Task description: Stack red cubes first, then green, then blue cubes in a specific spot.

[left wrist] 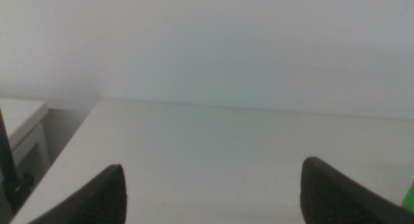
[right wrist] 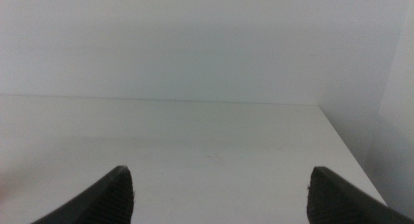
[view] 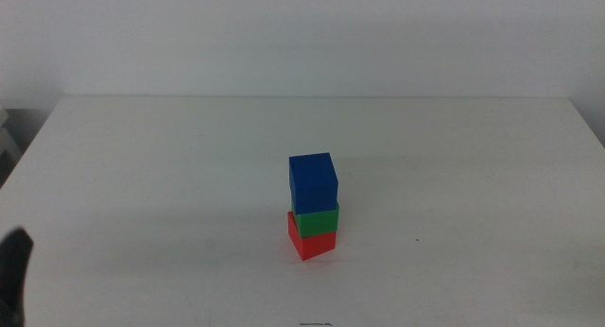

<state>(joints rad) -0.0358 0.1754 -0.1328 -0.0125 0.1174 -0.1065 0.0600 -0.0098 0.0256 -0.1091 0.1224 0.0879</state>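
Plainly, both sets of jaws stand wide apart and hold nothing. The left gripper looks out over bare white worktop with only a sliver of green at the picture's edge; in the middle view its dark tip shows low at the left side, well apart from the cubes. The right gripper likewise faces empty worktop and a wall, and does not show in the middle view.

Out from the jaws, the stack stands near the middle of the worktop — red cube on the surface, green cube on it, blue cube on top. The blue one sits a little turned against the two below, yet looks well supported.

By my judgement the task is done, with the order as asked. The cubes look light, stiff and matte, so not slippery; any correction would best take the blue cube by two opposite flat side faces — gently, since a nudge could topple the column.
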